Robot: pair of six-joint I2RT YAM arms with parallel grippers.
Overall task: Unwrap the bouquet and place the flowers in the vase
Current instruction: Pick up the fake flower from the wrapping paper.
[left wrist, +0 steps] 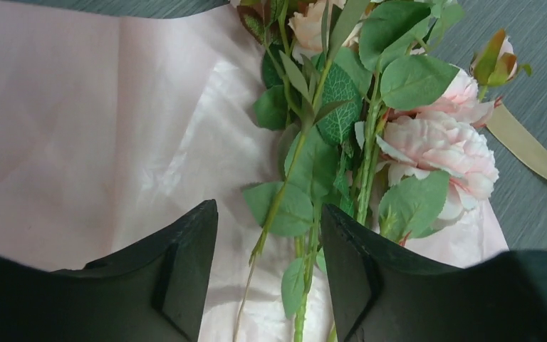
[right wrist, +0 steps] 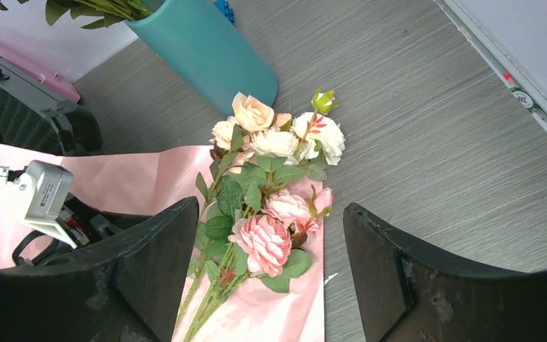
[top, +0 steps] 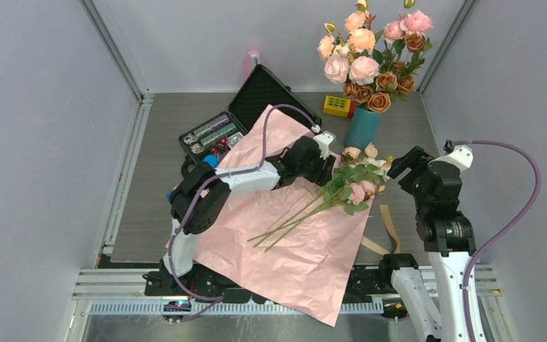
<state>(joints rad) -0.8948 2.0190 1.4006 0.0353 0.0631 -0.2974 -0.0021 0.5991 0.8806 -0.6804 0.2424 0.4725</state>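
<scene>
Along the left wall, open worktop (top: pixel 153 178) runs beside the spread paper (top: pixel 285 249). Left pincer (left wrist: pixel 267 217) stands released, jaws either side of the green stems (left wrist: pixel 276 201), clear only from its wrist view. Flowers (top: pixel 355 184) lie flat, pink and white heads at the paper's right edge, near the vase (top: pixel 362 128). Right pincer (right wrist: pixel 271 208) hangs released beside them.

Item count: bench, one moment

One teal vase (top: pixel 362 128); two bunches: one large rose bunch (top: pixel 370 57), one small bunch of flowers (top: pixel 356 182); one pink paper sheet (top: pixel 292 242); one open black case (top: pixel 256 100); one yellow block (top: pixel 338 106); two tan ribbon strips (top: pixel 390 228) showing; two hands: left hand (left wrist: pixel 267 208), right hand (right wrist: pixel 271 206).
</scene>
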